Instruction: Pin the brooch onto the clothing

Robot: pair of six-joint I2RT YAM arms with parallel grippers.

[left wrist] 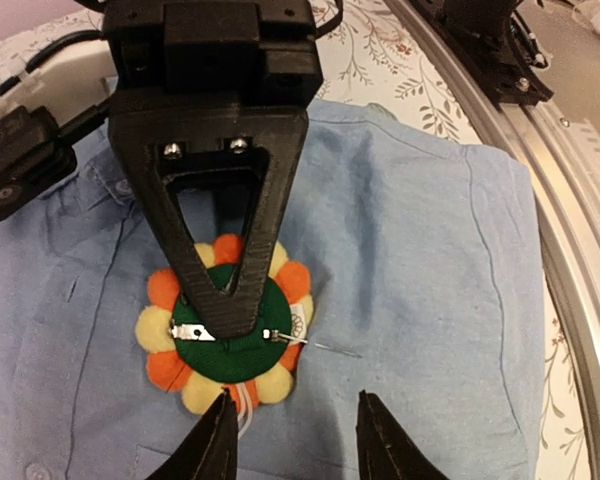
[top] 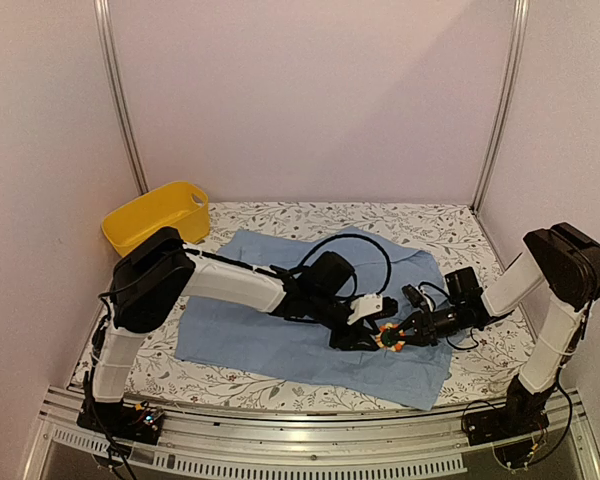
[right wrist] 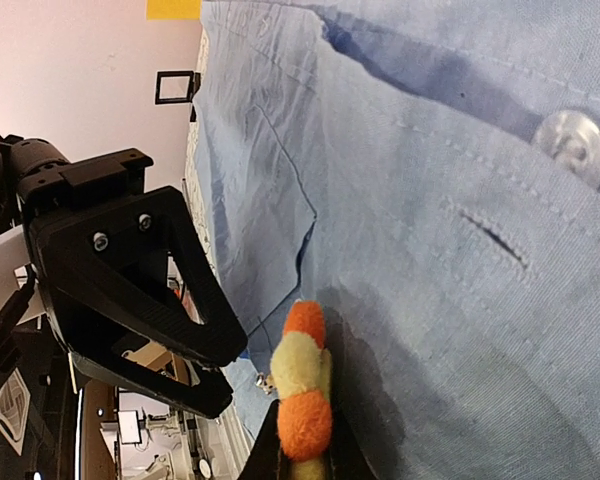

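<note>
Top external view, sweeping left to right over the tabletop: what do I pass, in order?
yellow plastic basin → left arm's black two-finger gripper → round orange-and-yellow flower brooch. The light blue denim shirt spans too wide to place.

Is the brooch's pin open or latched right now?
Looks open: in the left wrist view the pin needle sticks out free past the edge of the brooch, over the shirt, not tucked in a clasp.
</note>
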